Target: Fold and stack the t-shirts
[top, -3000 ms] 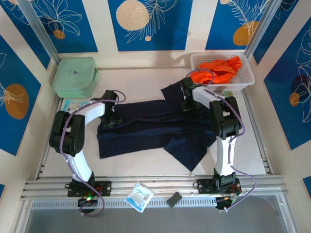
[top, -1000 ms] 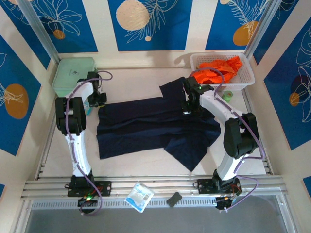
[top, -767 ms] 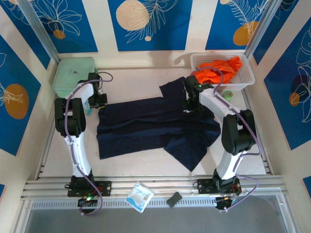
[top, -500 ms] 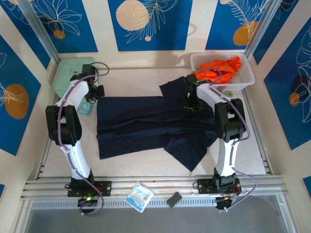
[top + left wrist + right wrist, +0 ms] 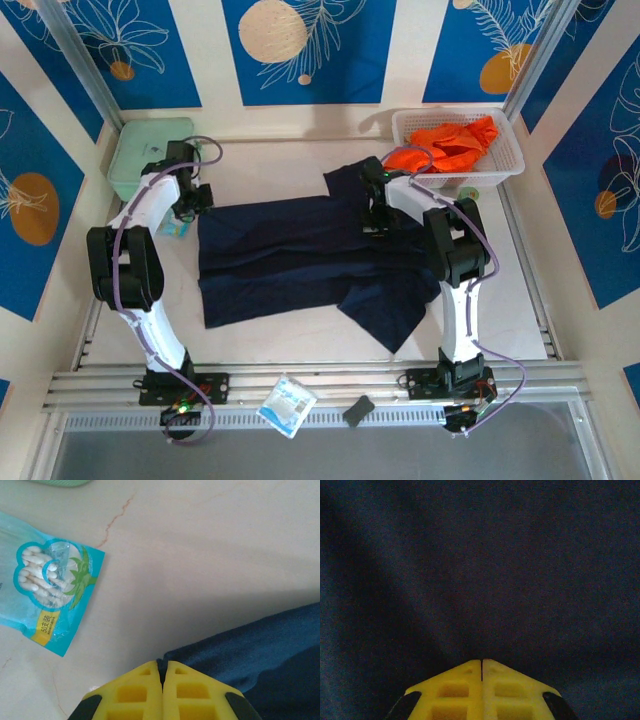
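A slim white-shelled left arm (image 5: 160, 335) and its matching right arm (image 5: 455, 335), jointed with chunky black motor housings (image 5: 118, 270), looped with thin purple cables (image 5: 519, 377), bolted to black bases (image 5: 180, 385) with small red and green lights, tipped with bright yellow fingers (image 5: 132, 695) moulded with square pockets.

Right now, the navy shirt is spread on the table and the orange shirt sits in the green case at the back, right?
Not quite. The orange shirt sits in the white basket at the back right, not in the green case, as the top external view shows. The navy shirt is indeed spread on the table.
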Robot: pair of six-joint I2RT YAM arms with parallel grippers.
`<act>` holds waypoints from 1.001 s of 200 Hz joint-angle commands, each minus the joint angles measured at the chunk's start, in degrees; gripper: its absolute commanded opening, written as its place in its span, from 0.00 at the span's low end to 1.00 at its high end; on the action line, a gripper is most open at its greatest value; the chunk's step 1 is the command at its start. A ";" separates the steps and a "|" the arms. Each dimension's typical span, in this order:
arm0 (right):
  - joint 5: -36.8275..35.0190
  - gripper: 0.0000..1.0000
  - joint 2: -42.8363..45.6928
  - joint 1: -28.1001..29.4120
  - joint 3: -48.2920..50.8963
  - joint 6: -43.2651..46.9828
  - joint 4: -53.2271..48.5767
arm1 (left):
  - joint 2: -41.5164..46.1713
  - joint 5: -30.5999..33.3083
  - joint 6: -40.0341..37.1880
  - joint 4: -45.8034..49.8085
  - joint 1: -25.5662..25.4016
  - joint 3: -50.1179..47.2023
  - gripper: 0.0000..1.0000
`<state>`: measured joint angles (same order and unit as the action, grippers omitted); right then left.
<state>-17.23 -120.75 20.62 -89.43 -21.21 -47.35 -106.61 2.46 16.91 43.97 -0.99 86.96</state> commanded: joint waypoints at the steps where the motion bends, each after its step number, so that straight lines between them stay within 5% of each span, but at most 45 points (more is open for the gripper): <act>1: 4.24 0.00 2.64 2.65 3.80 -0.36 -2.88 | 0.86 2.54 1.75 0.08 -0.17 -1.18 0.00; 90: 9.33 0.00 8.01 11.95 5.11 -3.78 -3.01 | 4.80 6.67 4.28 0.33 -0.15 -5.82 0.00; 104: 7.24 0.06 8.51 12.08 2.73 -3.56 -4.87 | 5.39 6.86 4.19 0.54 -0.15 -5.97 0.00; 153: 2.67 0.23 7.78 5.09 -14.84 4.40 -10.56 | 8.09 6.13 4.18 0.43 -0.15 -6.61 0.00; 200: 8.05 0.32 -6.69 -2.60 -33.13 15.61 -11.56 | 9.05 4.80 4.36 -0.07 -0.15 -7.41 0.00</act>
<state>-12.53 -118.74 20.51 -116.99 -13.32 -56.16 -99.07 8.05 20.58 43.77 -0.99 80.60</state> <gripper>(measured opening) 0.301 0.061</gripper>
